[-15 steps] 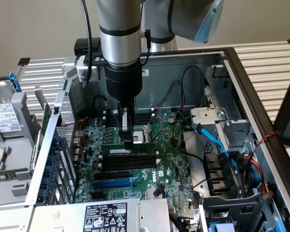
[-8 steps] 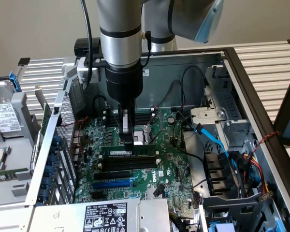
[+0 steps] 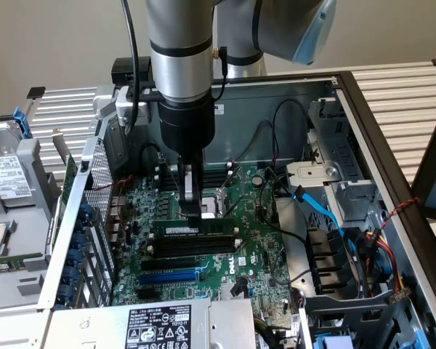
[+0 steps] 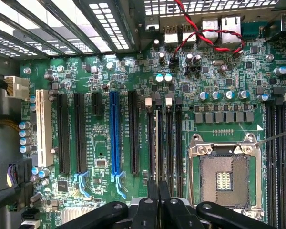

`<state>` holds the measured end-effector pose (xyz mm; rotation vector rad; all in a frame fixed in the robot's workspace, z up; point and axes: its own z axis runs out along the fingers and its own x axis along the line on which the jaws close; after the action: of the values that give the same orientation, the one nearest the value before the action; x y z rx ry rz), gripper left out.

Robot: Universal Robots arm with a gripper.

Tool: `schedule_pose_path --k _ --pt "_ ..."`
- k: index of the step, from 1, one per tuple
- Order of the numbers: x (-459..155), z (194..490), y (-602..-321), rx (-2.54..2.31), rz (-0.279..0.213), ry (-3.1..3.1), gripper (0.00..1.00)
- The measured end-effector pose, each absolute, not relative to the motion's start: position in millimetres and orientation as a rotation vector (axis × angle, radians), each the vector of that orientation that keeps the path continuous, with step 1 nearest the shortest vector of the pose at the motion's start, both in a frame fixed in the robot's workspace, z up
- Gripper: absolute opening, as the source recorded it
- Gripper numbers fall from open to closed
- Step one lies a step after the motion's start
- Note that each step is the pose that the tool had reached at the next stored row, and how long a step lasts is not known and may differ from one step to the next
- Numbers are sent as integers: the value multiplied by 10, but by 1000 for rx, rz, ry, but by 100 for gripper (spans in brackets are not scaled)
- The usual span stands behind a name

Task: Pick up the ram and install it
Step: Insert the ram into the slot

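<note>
The ram (image 3: 203, 230), a long green stick with a white label, stands upright on edge along a black memory slot in front of the motherboard's CPU socket. My gripper (image 3: 194, 213) comes straight down on it, its narrow fingers shut on the stick's top edge a little toward the exterior view's left of its middle. In the wrist view the gripper (image 4: 158, 198) has its black fingers drawn close together, directly above the row of black memory slots (image 4: 169, 143) with white end clips.
Empty black slots (image 3: 192, 251) and a blue slot (image 3: 171, 276) lie just in front of the ram. The open CPU socket (image 4: 224, 174) sits beside the slots. Blue cables (image 3: 323, 211) and a drive cage (image 3: 334, 167) fill the exterior view's right; the power supply (image 3: 156, 327) is at the front.
</note>
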<state>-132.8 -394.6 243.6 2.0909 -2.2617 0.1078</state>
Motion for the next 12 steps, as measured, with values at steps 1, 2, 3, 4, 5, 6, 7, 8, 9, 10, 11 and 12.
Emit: schedule_pose_path --k 1,2,3,4,5,6,7,8,9,10,11,12 --pt "-1327 2427 -3946 2092 110 -2263 12" --pt "-1328 2420 -3947 2093 112 -2264 12" --pt "-1328 2414 -3947 2093 114 -2265 12" --pt "-1328 2410 -3948 2094 118 -2266 12" --pt "-1328 2410 -3947 2095 119 -2267 12" --pt "-1328 2409 -3947 2095 119 -2267 12" --pt "-1328 2409 -3947 2095 119 -2267 12" --pt "-1328 2408 -3947 2095 119 -2267 12" --pt "-1329 2408 -3947 2095 119 -2267 12" --pt "-1333 2407 -3946 2095 120 -2268 12" --pt "-1338 2407 -3946 2095 120 -2268 12" --pt "-1339 2407 -3946 2096 120 -2268 12"
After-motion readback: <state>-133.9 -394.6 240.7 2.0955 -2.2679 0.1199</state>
